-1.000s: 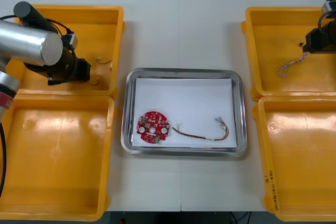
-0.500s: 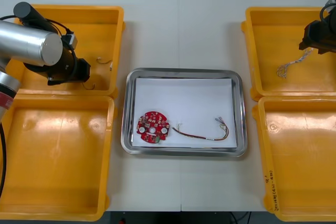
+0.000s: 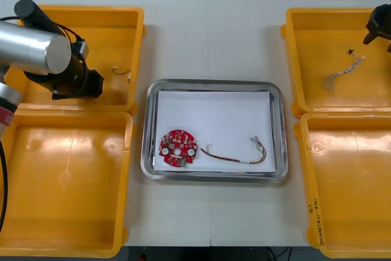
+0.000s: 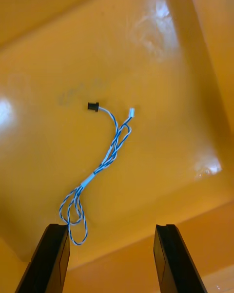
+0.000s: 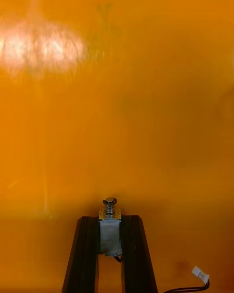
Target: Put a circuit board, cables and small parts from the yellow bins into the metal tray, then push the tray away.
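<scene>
Now | left gripper (image 5: 110, 220), far-left yellow plastic bin (image 3: 116, 29): pinching small silver metal part (image 5: 110, 232) for transfer | right gripper (image 4: 111, 229): spread above twisted blue-and-white cable (image 4: 105, 163) for pickup | shiny metal tray (image 3: 214, 82): round red circuit board (image 3: 177, 148) loaded.

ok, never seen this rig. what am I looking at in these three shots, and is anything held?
It is a two-armed robot working at a light table. The wide picture looks down from above the arms. The two upright pictures come from a camera on each wrist.

Four yellow plastic bins, two per side, flank a shiny metal tray lined white. The tray holds a round red circuit board and a red and yellow cable.

The left tool, in the far left bin, is shut on a small metal part. The right tool is open, above a twisted blue and white cable lying in the far right bin.
</scene>
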Robot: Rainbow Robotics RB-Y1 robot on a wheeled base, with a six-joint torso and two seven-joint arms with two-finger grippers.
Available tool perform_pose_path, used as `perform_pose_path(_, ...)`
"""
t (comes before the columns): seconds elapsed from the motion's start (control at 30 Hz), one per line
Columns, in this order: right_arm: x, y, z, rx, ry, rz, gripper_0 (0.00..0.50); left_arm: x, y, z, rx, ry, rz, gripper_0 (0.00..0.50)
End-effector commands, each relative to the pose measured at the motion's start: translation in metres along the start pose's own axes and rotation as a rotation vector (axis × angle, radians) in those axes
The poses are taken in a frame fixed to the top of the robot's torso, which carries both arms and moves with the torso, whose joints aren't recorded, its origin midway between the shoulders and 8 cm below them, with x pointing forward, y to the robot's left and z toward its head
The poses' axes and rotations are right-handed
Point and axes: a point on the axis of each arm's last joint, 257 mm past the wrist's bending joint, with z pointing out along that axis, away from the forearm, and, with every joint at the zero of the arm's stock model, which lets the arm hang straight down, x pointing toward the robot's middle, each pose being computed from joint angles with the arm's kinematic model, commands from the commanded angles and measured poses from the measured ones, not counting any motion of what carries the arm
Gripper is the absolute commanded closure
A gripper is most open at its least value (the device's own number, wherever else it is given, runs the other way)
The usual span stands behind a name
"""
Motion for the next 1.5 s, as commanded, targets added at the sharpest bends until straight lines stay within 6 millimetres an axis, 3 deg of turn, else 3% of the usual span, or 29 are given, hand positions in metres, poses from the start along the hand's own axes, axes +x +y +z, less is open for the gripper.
perform_pose_path(0.03, -0.045, 0.010, -0.036, -0.049, -0.120, 0.100, 0.000, -0.019, -0.006, -0.040, 0.022, -0.036, -0.066, 0.500)
perform_pose_path(0.33, -0.048, 0.026, -0.027, -0.080, -0.128, 0.316, 0.000, -0.026, -0.006, -0.086, -0.017, -0.015, -0.047, 0.500)
perform_pose_path(0.63, -0.035, 0.048, -0.010, -0.115, -0.081, 0.557, 0.000, -0.022, -0.021, -0.125, -0.039, 0.013, 0.002, 0.500)
perform_pose_path(0.87, -0.021, 0.057, 0.005, -0.110, -0.045, 0.692, 0.000, -0.031, -0.050, -0.141, -0.008, -0.051, 0.044, 0.500)
perform_pose_path(1.2, -0.004, 0.044, 0.032, -0.104, -0.009, 0.739, 0.000, -0.024, -0.106, -0.145, 0.038, -0.061, 0.049, 0.500)
perform_pose_path(1.23, 0.000, 0.042, 0.038, -0.105, 0.000, 0.748, 0.000, -0.022, -0.120, -0.145, 0.060, -0.056, 0.064, 0.500)
perform_pose_path(1.5, 0.008, 0.036, 0.057, -0.106, -0.001, 0.768, 0.000, -0.006, -0.168, -0.142, 0.111, -0.027, 0.123, 0.500)
